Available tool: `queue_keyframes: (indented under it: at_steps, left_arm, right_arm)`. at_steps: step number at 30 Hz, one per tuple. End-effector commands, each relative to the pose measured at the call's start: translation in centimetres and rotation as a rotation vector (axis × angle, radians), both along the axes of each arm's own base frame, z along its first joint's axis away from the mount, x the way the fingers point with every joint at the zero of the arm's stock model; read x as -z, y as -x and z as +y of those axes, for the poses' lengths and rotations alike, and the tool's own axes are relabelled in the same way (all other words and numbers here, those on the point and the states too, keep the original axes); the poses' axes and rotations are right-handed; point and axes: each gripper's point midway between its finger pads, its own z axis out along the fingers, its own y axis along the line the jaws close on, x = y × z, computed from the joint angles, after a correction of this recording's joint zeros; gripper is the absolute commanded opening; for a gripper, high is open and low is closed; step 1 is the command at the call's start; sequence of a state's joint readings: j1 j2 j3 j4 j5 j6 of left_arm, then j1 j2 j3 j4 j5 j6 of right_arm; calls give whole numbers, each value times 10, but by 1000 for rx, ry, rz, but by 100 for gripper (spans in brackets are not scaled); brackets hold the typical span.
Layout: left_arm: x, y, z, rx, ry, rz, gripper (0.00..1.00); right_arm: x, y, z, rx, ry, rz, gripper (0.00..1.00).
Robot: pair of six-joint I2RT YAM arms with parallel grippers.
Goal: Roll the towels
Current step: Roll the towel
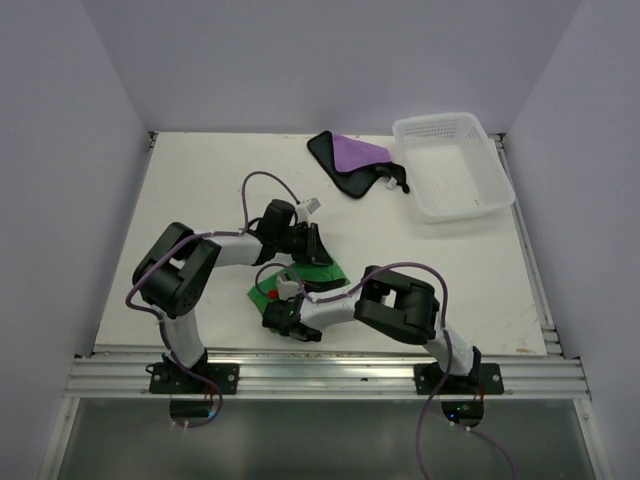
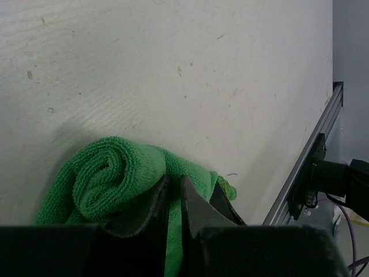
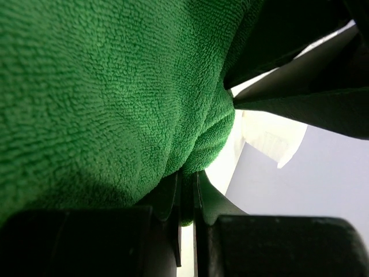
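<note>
The green towel (image 1: 328,272) lies near the table's front, partly rolled, between both grippers. In the left wrist view its rolled end (image 2: 109,173) shows as a spiral on the table, and my left gripper (image 2: 174,181) is shut on a layer of the cloth beside the roll. My right gripper (image 3: 185,176) is shut on a fold at the towel's edge, with green pile (image 3: 104,86) filling most of that view. From above, the left gripper (image 1: 314,250) is on the far side and the right gripper (image 1: 287,298) on the near side. The purple towel (image 1: 356,158), with its black back, lies crumpled at the back.
A white lattice basket (image 1: 452,168) stands at the back right, next to the purple towel. The aluminium rail (image 1: 320,372) runs along the table's front edge under the arms' bases. White walls close in the table on three sides.
</note>
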State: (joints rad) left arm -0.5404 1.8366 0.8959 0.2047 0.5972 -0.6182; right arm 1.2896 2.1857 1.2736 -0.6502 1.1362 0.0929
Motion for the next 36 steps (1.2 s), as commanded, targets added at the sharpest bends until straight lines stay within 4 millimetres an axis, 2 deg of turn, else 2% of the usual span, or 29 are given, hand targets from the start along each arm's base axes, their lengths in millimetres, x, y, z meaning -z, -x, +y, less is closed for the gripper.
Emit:
queue_keyframes:
  at_steps: [1, 3, 6, 11, 14, 18, 21, 22, 24, 25, 26, 28, 29, 32, 35, 36]
  left_arm:
    - [24, 4, 10, -31, -89, 1, 16]
    - [32, 3, 21, -66, -144, -13, 15]
    - [42, 6, 25, -68, -170, -6, 15]
    - [52, 9, 25, -71, -156, 13, 13]
    - [56, 9, 25, -72, -157, 22, 12]
    - [56, 7, 25, -75, -156, 20, 10]
    - [53, 5, 25, -78, -153, 14, 10]
    - [53, 5, 26, -83, -156, 12, 10]
    - [53, 6, 26, -85, -156, 14, 9]
    - [53, 6, 26, -86, -156, 15, 9]
    - [53, 6, 26, -91, -156, 16, 9]
    - [52, 6, 26, -91, -149, 15, 9]
    - [52, 6, 25, -89, -142, 20, 9]
    - [51, 8, 25, -90, -138, 20, 9]
    - [50, 8, 24, -93, -126, 22, 9]
    - [50, 9, 24, -92, -124, 24, 9]
  right_arm:
    - [51, 20, 12, 35, -134, 180, 2]
    - [48, 20, 12, 38, -150, 175, 6]
    - [36, 19, 15, 47, -224, 152, 15]
    - [6, 17, 25, 62, -374, 109, 33]
    - [-7, 16, 27, 70, -417, 94, 39]
    - [-29, 19, 20, 99, -494, 66, 40]
    - [-30, 25, 3, 140, -542, 51, 41]
    - [-38, 27, 0, 143, -578, 47, 41]
    - [-41, 31, -11, 160, -611, 48, 41]
    - [-53, 33, -10, 157, -666, 50, 41]
    - [-55, 35, -15, 159, -680, 57, 41]
    - [-68, 39, -15, 154, -745, 67, 41]
    - [-86, 39, -13, 150, -806, 67, 41]
    - [-116, 44, 1, 105, -962, 117, 43]
    - [-129, 42, 17, 79, -1102, 202, 45]
    - [-130, 30, 14, 120, -1149, 206, 45]
